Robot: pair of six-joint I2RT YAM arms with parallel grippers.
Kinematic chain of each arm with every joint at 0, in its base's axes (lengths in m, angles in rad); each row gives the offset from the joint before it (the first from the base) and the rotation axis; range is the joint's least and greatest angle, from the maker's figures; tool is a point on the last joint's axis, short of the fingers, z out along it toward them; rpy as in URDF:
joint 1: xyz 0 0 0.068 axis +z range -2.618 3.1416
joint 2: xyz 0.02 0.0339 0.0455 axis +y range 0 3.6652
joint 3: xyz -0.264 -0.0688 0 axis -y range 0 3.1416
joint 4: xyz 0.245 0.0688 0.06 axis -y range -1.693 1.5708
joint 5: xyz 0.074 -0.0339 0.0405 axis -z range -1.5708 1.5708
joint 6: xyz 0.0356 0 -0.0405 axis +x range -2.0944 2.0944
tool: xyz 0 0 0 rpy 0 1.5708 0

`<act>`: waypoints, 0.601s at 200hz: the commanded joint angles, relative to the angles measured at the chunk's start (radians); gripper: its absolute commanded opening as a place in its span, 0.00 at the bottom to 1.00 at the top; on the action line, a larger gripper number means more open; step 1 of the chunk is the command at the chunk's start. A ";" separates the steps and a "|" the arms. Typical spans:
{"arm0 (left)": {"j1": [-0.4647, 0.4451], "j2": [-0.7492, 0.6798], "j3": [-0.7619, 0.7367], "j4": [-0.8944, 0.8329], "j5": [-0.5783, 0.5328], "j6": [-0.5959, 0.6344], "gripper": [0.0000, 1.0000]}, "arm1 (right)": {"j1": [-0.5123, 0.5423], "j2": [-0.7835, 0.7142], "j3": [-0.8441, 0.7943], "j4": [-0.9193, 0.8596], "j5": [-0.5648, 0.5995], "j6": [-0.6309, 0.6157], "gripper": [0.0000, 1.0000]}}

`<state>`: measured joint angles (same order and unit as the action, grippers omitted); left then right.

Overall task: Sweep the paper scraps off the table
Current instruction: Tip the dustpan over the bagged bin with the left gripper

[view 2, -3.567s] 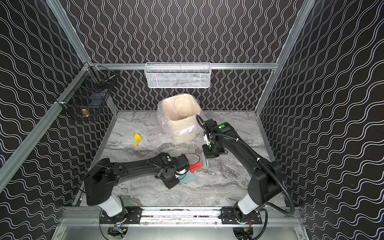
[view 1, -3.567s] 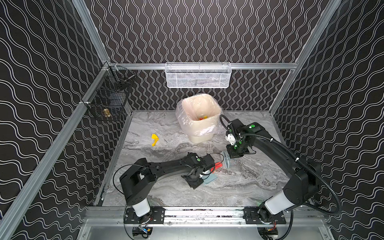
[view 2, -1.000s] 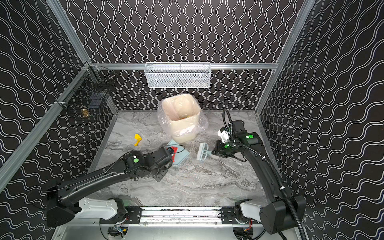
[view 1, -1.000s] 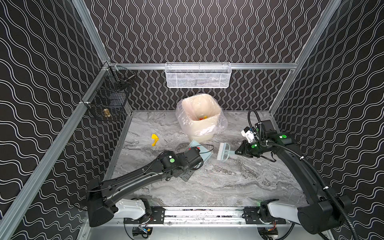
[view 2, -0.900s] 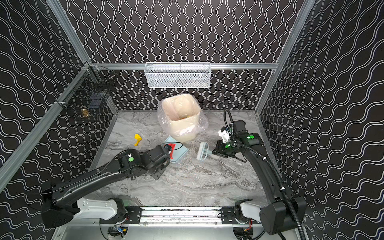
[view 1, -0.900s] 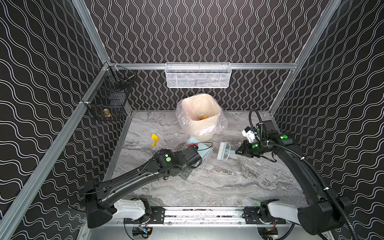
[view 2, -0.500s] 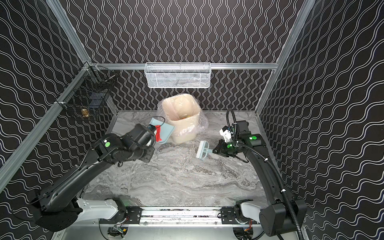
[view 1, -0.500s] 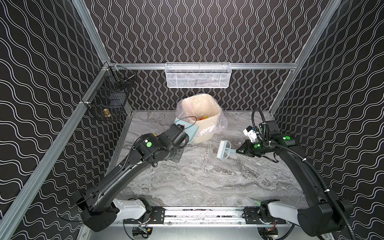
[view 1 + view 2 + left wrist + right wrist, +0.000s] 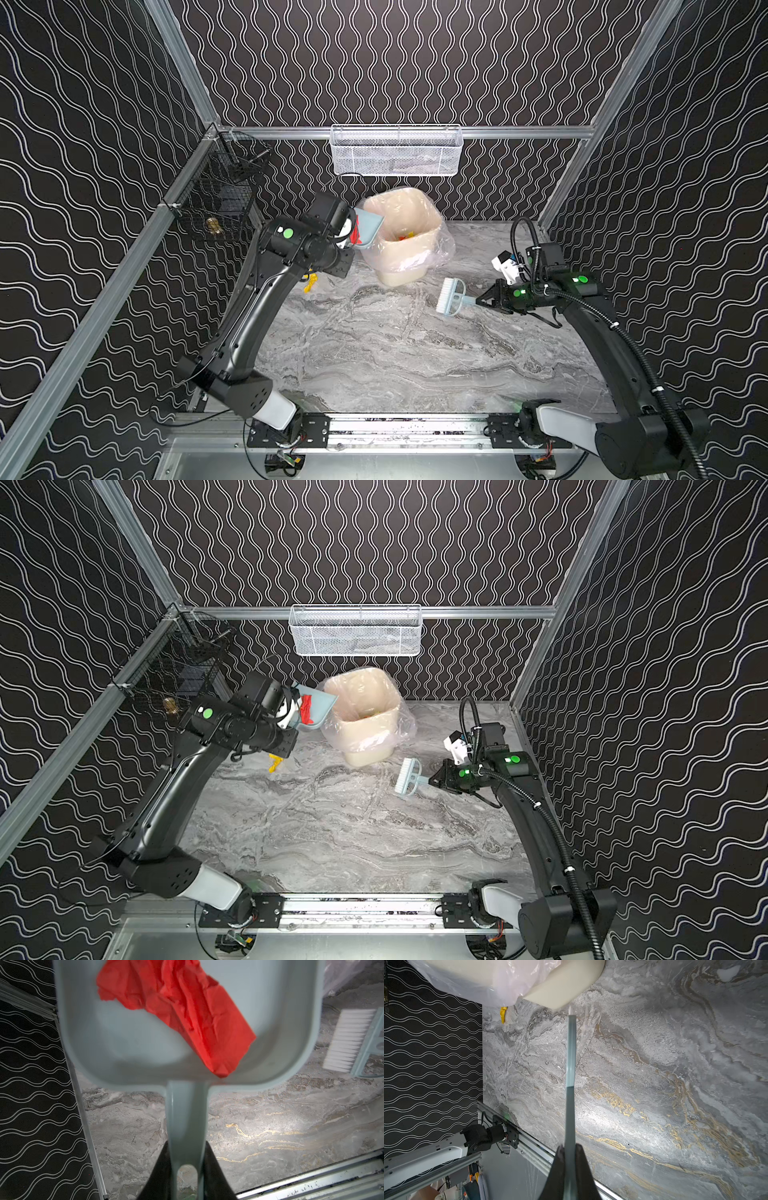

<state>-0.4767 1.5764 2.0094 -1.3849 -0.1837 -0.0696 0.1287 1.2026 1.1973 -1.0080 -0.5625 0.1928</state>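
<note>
Crumpled red paper scrap (image 9: pixel 182 1012) lies in smooth dustpan (image 9: pixel 124 1043) (plastic, round-cornered).

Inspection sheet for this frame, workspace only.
Surface: grey marble table, one yellow paper scrap lying beside left arm.
Job's things: red paper scrap in pale blue plastic dustpan, raised at rim of beige plastic-lined bin; coloured scraps inside bin.
Clutter: nothing seen.
Grippers: left gripper shut on dustpan handle; right gripper shut on pale blue white-bristled brush.
Cables: black cable loops above right wrist.
Surroundings: white mesh basket, black wire basket on rails; wavy-lined walls.
</note>
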 commanded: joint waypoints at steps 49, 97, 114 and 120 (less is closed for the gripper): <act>-0.010 0.217 0.244 -0.089 -0.183 0.133 0.00 | -0.009 -0.043 -0.037 0.014 -0.038 0.045 0.00; -0.091 0.378 0.428 -0.172 -0.379 0.233 0.00 | -0.009 -0.100 -0.108 0.018 -0.039 0.080 0.00; -0.112 0.407 0.446 -0.171 -0.440 0.261 0.00 | -0.010 -0.118 -0.126 0.028 -0.045 0.095 0.00; -0.119 0.415 0.453 -0.169 -0.457 0.269 0.00 | -0.010 -0.124 -0.128 0.029 -0.045 0.098 0.00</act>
<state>-0.5758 1.9667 2.4351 -1.5219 -0.5121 0.1368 0.1177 1.0973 1.0817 -1.0012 -0.5884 0.2562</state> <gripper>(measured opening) 0.219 0.088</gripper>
